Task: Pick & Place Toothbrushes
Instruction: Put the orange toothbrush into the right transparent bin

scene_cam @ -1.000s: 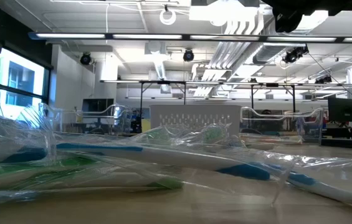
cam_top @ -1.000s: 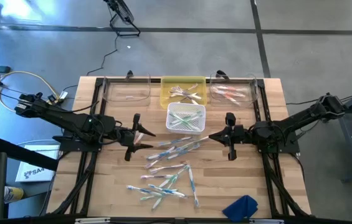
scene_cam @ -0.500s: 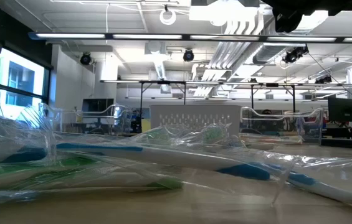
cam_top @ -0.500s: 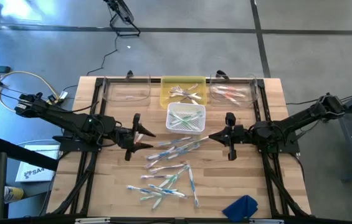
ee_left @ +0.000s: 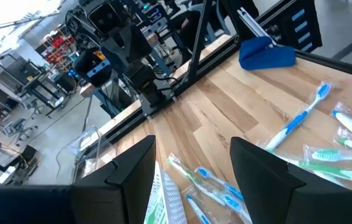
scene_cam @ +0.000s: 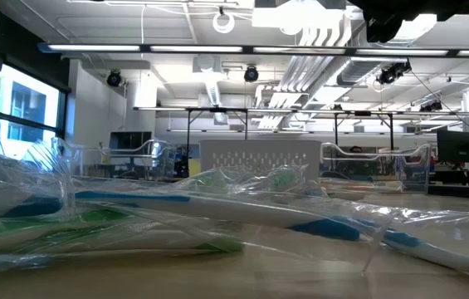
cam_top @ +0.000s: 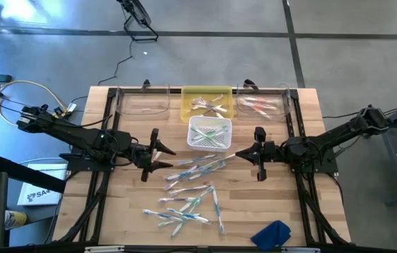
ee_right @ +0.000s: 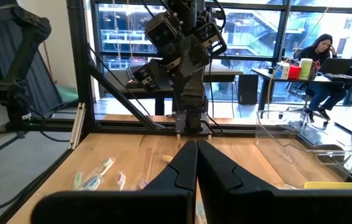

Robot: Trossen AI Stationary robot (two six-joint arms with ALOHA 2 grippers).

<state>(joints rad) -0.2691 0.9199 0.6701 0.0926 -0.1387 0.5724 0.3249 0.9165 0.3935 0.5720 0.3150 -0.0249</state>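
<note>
Several toothbrushes, white with blue, green or pink accents, lie loose on the wooden table: one cluster (cam_top: 197, 167) in the middle, another (cam_top: 184, 208) nearer the front edge. The low view shows them wrapped in clear film (scene_cam: 217, 218). My left gripper (cam_top: 164, 152) hovers open just left of the middle cluster, pointing toward the table's right; nothing lies between its fingers (ee_left: 194, 180). My right gripper (cam_top: 235, 155) hovers shut at the cluster's far right end, pointing left (ee_right: 195, 168).
Along the far edge stand a clear bin (cam_top: 142, 107), a yellow bin (cam_top: 186, 98) and a clear bin (cam_top: 282, 105) with pinkish brushes. A white basket (cam_top: 192, 133) with green brushes sits before the yellow bin. A blue cloth (cam_top: 272, 233) lies near right. A person (ee_right: 322, 56) sits beyond the table.
</note>
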